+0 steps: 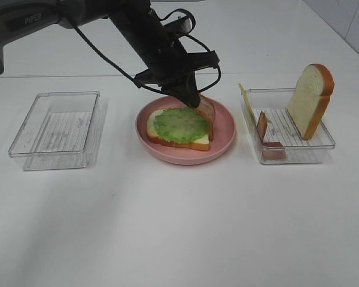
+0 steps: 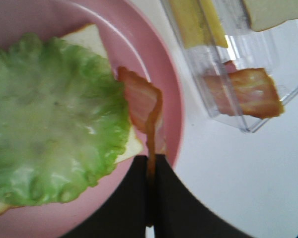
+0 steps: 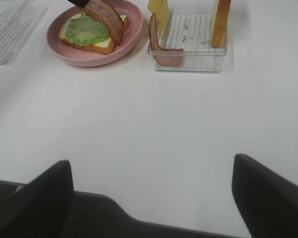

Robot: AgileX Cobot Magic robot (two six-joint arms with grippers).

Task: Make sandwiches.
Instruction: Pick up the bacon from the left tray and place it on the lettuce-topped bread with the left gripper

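- We read "PiPER" on the left arm [image 1: 33,18].
- The left gripper [image 1: 191,97] is clamped on a bacon strip [image 1: 210,113], held at 3 o'clock of the lettuce-topped bread slice [image 1: 179,125] on the pink plate [image 1: 226,128].
- The right gripper [image 3: 151,161], fingers apart, hangs over the white table [image 1: 179,227], which spreads wide at the plate's 6 o'clock.

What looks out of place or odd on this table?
Nothing is spilled or broken. The right tray looks untidy: a bacon strip slumps bent in a corner, the cheese square leans at its rim, and a bread slice stands on edge.
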